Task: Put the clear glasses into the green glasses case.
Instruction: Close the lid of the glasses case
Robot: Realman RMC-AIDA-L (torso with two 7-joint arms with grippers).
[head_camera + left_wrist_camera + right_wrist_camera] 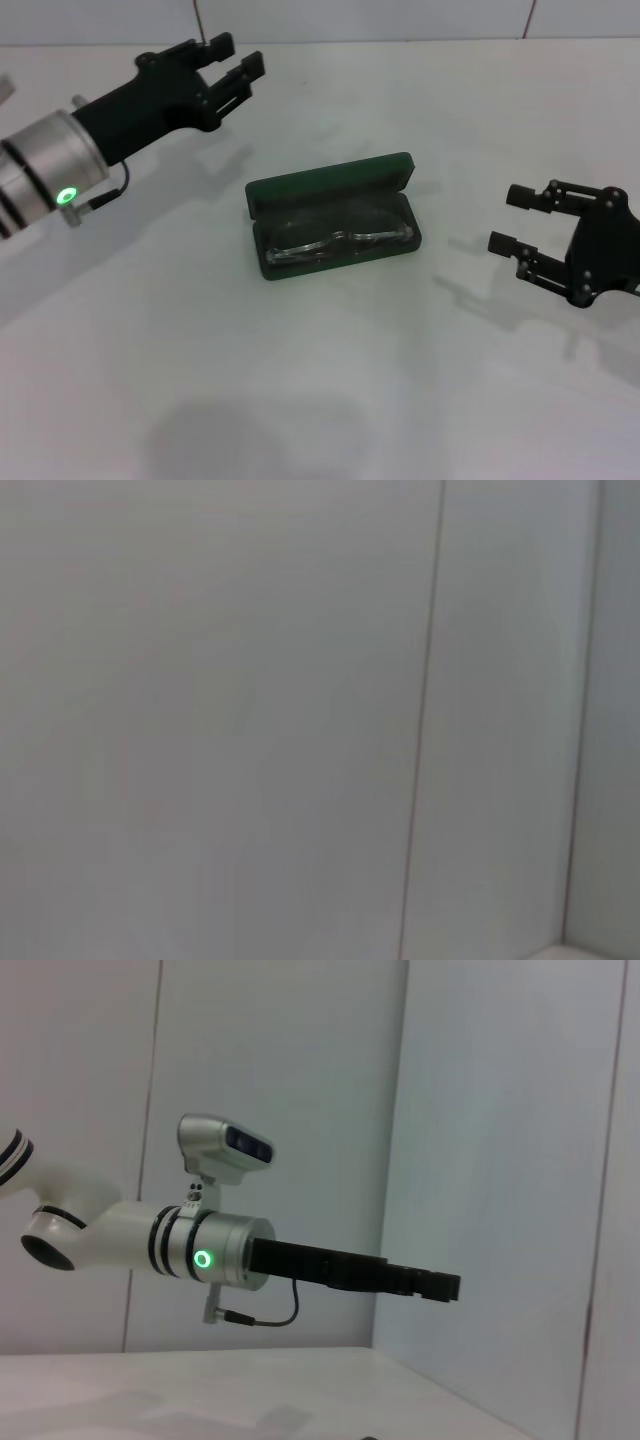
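Observation:
The green glasses case point(333, 213) lies open in the middle of the white table point(300, 400), lid tilted back. Inside it rest the clear glasses point(340, 241), their lenses and frame faint against the dark lining. My left gripper point(232, 68) hovers open at the far left, well above and behind the case, with nothing between its fingers. My right gripper point(512, 220) stands open to the right of the case, apart from it and holding nothing. In the right wrist view the left gripper point(440, 1287) and its arm show side-on above the table.
The left wrist view shows only a pale panelled wall point(250, 720). White wall panels point(500, 1110) stand behind the table. The table's far edge runs just behind the left gripper.

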